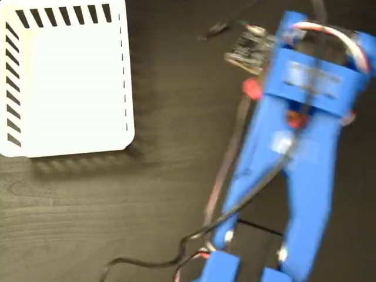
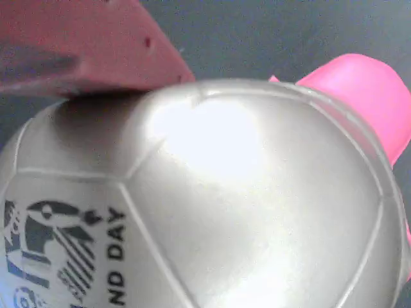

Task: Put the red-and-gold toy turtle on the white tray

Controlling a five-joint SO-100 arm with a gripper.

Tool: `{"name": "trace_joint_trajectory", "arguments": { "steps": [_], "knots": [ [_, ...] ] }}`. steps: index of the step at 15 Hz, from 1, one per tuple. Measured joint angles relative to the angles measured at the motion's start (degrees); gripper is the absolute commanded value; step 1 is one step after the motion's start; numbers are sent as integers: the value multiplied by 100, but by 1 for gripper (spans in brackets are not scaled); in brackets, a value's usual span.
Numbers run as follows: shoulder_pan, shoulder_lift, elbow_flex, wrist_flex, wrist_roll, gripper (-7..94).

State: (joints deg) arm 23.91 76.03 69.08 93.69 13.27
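Note:
The red-and-gold toy turtle [image 2: 244, 205] fills the wrist view: a shiny domed shell with black print at lower left and a pink limb [image 2: 366, 96] sticking out at upper right. One red finger [image 2: 96, 51] of my gripper presses on the shell's upper left, and the shell hides the other finger. In the fixed view the blurred blue arm [image 1: 294, 147] covers the turtle. Only a small red bit [image 1: 252, 88] shows at its left edge. The white tray [image 1: 64, 76] lies at the top left, far from the arm, with nothing on it.
The dark wooden table [image 1: 88, 217] spreads between tray and arm. A circuit board [image 1: 249, 47] and black and red cables [image 1: 223, 176] run along the arm.

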Motion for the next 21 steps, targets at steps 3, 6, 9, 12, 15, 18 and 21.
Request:
{"name": "trace_joint_trajectory", "arguments": {
  "steps": [3, 6, 9, 12, 15, 18, 21],
  "knots": [
    [-1169, 0, -369, -9, 237, 0],
    [-2505, 0, -835, -18, 492, 0],
    [-3375, -290, -1380, -53, 694, 0],
    [-4043, -1134, -1863, -26, 817, 0],
    [-4210, -1652, -2136, -35, 949, 0],
    [-4263, -1828, -2355, -35, 1037, 0],
    [-4236, -2065, -2355, -35, 1055, 0]
  ]
}}
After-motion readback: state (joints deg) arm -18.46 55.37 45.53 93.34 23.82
